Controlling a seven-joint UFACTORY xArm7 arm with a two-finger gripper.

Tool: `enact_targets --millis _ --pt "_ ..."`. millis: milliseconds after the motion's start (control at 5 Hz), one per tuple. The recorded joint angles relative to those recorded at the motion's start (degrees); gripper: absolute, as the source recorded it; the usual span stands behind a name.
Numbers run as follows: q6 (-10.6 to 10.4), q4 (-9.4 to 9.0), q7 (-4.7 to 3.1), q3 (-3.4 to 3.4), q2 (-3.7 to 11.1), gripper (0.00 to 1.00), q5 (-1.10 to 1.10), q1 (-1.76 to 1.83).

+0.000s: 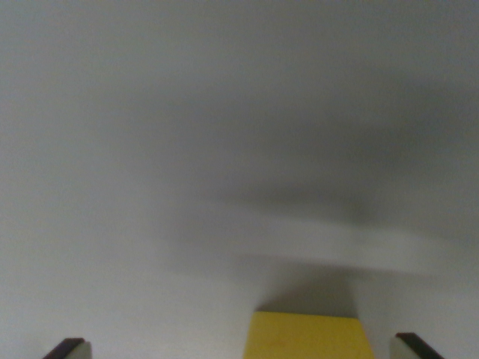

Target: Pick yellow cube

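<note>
The yellow cube (309, 336) shows at the bottom edge of the wrist view, right of centre, cut off by the frame. My gripper (243, 350) is open; only its two fingertips show, one at the lower left (69, 348) and one at the lower right (415, 347). The cube lies between them, closer to the right fingertip, with a gap on each side. A dark shadow sits just above the cube.
A plain grey surface (150, 149), blurred, fills the rest of the view. A paler smeared band (359, 250) runs across the right half above the cube.
</note>
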Motion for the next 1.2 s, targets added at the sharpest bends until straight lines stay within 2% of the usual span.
enact_targets --millis 200,400,600,800,1000,1200 --pt "0.00 0.00 0.00 0.00 0.00 0.00 0.00 0.00" --pt "-1.57 -1.13 -0.83 -0.24 0.78 0.00 0.30 -0.40" --pt "-1.57 -1.13 -0.83 -0.24 0.78 0.00 0.30 -0.40" --pt "-2.84 -2.05 -1.51 -0.44 1.41 0.00 0.53 -0.73" --pt "-2.84 -2.05 -1.51 -0.44 1.41 0.00 0.53 -0.73" --pt "-3.78 -2.72 -2.01 -0.59 1.87 0.00 0.71 -0.97"
